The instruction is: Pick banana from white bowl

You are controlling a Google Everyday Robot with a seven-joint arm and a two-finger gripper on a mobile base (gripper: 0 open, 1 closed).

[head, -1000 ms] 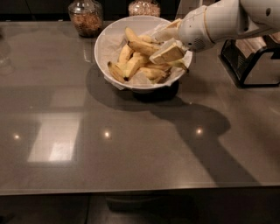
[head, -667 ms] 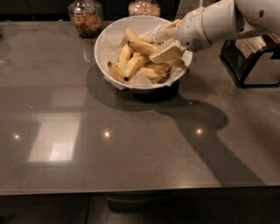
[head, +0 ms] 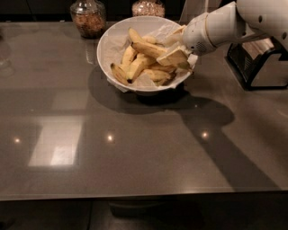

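Observation:
The white bowl (head: 108, 47) stands at the back middle of the dark table, lined with crumpled white paper and holding several yellow bananas. The banana (head: 147, 48), long and nearly straight with brownish marks, lies across the top of the pile and points to the right. My gripper (head: 172, 48) reaches in over the bowl's right rim from the white arm at the upper right. It sits at the right end of that banana and hides the tip. Shorter curved bananas (head: 135, 68) lie below and to the left.
Two glass jars with brown contents (head: 88, 17) (head: 147, 7) stand behind the bowl. A black wire rack (head: 256, 60) stands at the right edge, under the arm. The grey tabletop (head: 135, 148) runs forward to its front edge.

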